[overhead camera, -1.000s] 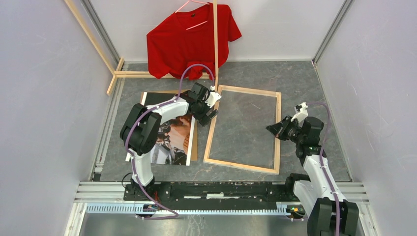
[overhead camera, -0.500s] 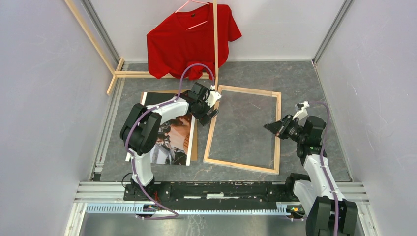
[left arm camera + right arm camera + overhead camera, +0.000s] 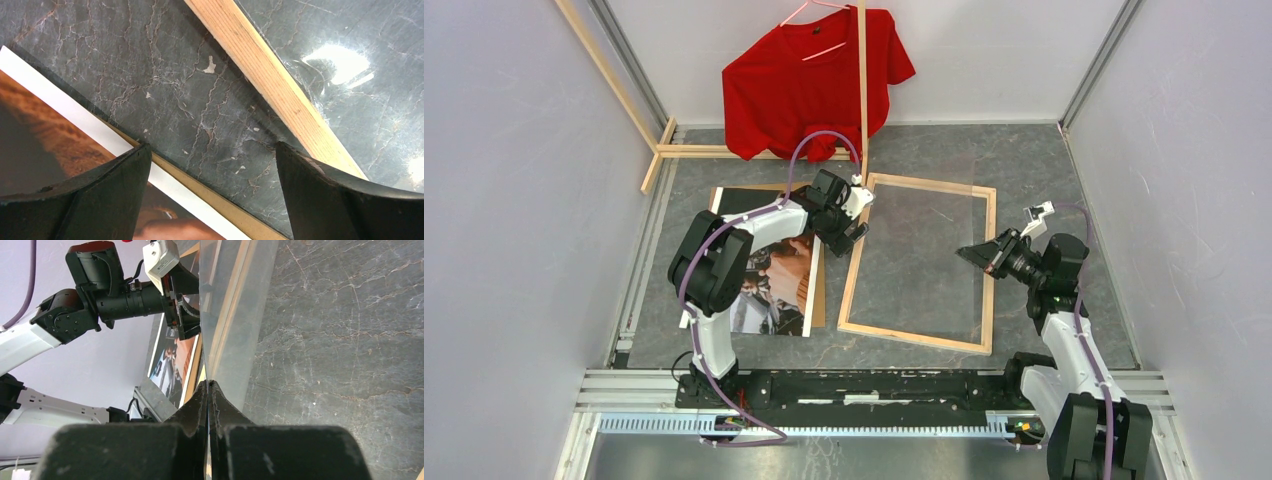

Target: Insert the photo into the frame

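Right gripper (image 3: 977, 251) is closed flat on the right edge of a clear pane (image 3: 235, 315). The pane is seen tilted up over the frame (image 3: 912, 337), with the pinched edge high and the far edge down toward the left rail. Whether that low edge rests on the rail cannot be told.

Frame is laid flat on the table (image 3: 1024, 160), bare wood up. Left gripper (image 3: 211, 150) is held wide open with nothing in it, low over the bare strip between the frame rail and the photo (image 3: 776, 285). Photo is lying face up just left of the frame, on a brown cardboard sheet (image 3: 819, 300), and is not yet inside.

Step judged: pane held clear so the print can be brought in. To be done well:
- Pane should be kept pinched and steady, not twisted, as the thin edge grip is likely to slip.
- Photo should be taken by the edge nearest the frame, paper only. The cardboard sits directly under it, so a double pick is the main risk.
- Print should be squared to the rails before being released.

Writing: none can be read. No brand or label is made out on arms, frame or pane
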You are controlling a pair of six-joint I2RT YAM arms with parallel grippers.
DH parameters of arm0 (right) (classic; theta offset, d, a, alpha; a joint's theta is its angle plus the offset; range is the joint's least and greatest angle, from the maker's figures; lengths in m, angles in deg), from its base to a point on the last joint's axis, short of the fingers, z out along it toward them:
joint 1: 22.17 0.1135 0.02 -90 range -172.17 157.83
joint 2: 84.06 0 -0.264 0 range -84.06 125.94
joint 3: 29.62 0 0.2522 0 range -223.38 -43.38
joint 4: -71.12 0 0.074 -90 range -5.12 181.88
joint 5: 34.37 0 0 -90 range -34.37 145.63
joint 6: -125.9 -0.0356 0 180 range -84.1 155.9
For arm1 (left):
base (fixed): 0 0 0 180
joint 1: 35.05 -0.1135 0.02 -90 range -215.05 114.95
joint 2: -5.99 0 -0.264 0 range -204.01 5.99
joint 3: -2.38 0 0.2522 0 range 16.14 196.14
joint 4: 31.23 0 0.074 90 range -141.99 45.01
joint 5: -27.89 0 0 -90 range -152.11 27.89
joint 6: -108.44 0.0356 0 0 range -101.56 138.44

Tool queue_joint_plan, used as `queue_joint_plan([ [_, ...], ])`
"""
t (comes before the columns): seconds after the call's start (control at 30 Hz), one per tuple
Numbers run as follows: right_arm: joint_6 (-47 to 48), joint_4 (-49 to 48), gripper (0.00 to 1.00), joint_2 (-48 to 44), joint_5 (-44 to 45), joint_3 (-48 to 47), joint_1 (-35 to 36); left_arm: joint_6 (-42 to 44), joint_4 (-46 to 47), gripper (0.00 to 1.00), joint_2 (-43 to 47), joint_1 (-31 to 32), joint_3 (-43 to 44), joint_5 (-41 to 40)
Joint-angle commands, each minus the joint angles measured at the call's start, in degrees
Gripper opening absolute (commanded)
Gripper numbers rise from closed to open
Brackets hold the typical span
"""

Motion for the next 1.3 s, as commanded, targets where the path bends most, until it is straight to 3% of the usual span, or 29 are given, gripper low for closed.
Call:
queue_joint_plan([
  [0.0, -1.95, -3.13, 0.00, 0.12, -3.46, -1.45, -0.02, -2.13, 1.79, 1.00, -0.77, 0.16, -0.55, 0.50],
  [0.13, -8.62, -11.14, 0.00, -0.78, -5.57, -0.19, -0.05, -2.13, 1.99, 1.00, -0.71, 0.16, -0.58, 0.20],
  [0.3, -9.31, -10.51, 0.00, -1.43, -4.95, 0.03, -0.35, -2.13, 2.01, 1.00, -0.70, 0.16, -0.55, 0.28],
  [0.4, -7.22, -7.38, 0.00, -0.92, -4.23, -0.14, -0.39, -2.04, 2.09, 1.00, -0.75, 0.16, -0.64, 0.12],
  [0.57, 3.52, 9.40, 0.00, 2.04, -0.80, -3.64, -0.59, -2.04, 2.25, 1.00, -0.84, 0.16, -0.56, 0.06],
  [0.9, -0.91, 7.20, 0.00, 2.09, -2.25, -3.06, -1.75, -1.78, 2.37, 1.00, -0.89, 0.18, -0.80, -0.33],
  [1.27, 1.66, 11.43, 0.00, 4.31, 0.34, -2.99, -2.27, -1.78, 2.80, 1.00, -0.82, 0.16, -1.20, 0.04],
])
